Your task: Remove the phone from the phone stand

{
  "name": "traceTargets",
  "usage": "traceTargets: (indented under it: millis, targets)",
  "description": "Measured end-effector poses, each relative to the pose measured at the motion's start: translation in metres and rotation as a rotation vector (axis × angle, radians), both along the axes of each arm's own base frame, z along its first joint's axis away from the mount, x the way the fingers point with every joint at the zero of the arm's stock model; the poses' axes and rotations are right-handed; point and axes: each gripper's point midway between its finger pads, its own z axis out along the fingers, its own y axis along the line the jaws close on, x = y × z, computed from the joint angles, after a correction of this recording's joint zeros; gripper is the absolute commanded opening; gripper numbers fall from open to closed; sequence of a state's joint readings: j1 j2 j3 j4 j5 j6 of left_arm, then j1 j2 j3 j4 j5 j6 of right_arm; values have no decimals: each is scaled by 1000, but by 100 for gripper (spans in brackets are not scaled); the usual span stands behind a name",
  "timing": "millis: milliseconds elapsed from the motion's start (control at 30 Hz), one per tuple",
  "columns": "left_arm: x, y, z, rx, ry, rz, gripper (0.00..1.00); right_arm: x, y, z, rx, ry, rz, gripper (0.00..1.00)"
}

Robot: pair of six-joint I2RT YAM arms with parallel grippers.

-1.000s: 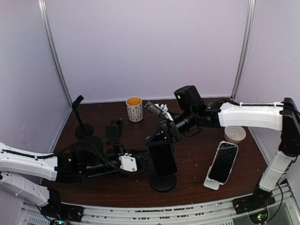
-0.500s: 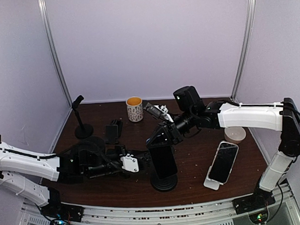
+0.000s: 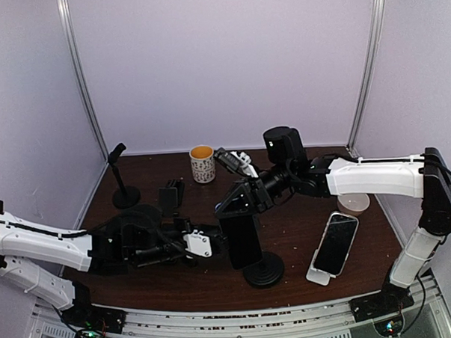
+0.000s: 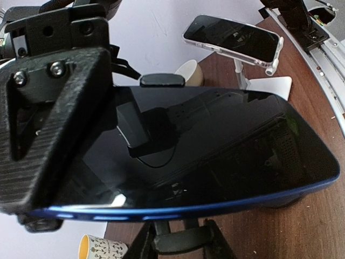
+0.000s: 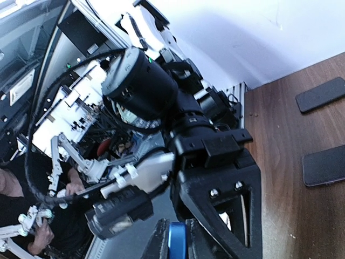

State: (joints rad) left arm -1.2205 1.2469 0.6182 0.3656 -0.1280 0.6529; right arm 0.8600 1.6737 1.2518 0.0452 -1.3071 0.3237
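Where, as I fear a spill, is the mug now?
Top view: the mug stands near the table's back edge, left of centre; the black stand is to its left, the right gripper, holding the phone, nearer and to its right.

The left arm (image 3: 42,248) lies low along the near edge with the left gripper (image 3: 211,243) near the middle, and the right arm (image 3: 372,175) reaches across from the right edge, the right gripper (image 3: 233,207) pinching the top of the phone (image 3: 241,243).

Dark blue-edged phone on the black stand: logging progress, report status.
Right gripper jaws shut on top of dark blue-edged phone. Left gripper at its side, jaws unclear. Phone not yet off black round-based stand. Silver phone on white stand apart.
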Motion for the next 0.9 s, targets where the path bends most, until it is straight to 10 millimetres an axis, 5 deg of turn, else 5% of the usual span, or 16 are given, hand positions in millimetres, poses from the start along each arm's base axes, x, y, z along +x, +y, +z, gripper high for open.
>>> traceTargets:
  millis: [267, 433, 900]
  targets:
    - [11, -1, 4, -2, 5, 42, 0, -5, 13, 28, 128, 153, 60, 0]
    - [11, -2, 5, -1, 4, 46, 0, 7, 23, 20, 140, 308, 103, 0]
    - [10, -2, 5, -6, 14, 43, 0, 15, -5, 59, 195, 317, 101, 0]
